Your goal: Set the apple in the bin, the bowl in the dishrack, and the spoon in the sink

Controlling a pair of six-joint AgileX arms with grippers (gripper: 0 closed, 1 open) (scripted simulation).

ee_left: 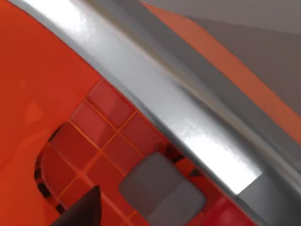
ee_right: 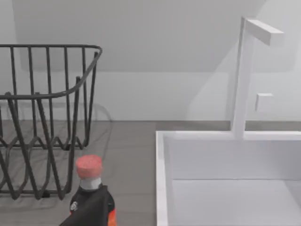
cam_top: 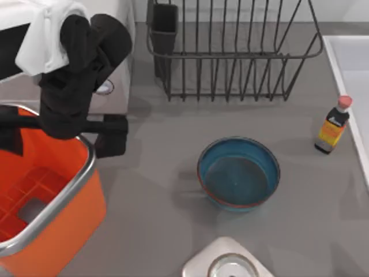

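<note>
The orange bin (cam_top: 86, 173) stands at the table's left, and its ribbed floor (ee_left: 108, 136) and silver rim show in the left wrist view. My left gripper (cam_top: 60, 144) hangs over the bin's far rim, open, its two dark fingers (cam_top: 112, 138) spread wide with nothing between them; one fingertip (ee_left: 80, 212) shows above the bin floor. The blue bowl (cam_top: 239, 173) sits upright on the table's middle, apart from both arms. Behind it stands the dishrack (cam_top: 230, 52), also seen as dishrack (ee_right: 47, 117). The sink (cam_top: 351, 69), sink (ee_right: 225, 179) lies at the right edge. The apple shows partly in the bin, and the spoon is out of view.
A white microwave (cam_top: 112, 63) stands behind the bin under my left arm. A small bottle (cam_top: 333, 127), bottle (ee_right: 89, 188) with a pink cap stands between dishrack and sink. A silver-grey object (cam_top: 228, 262) sits at the front edge. A faucet (ee_right: 244, 75) rises behind the sink.
</note>
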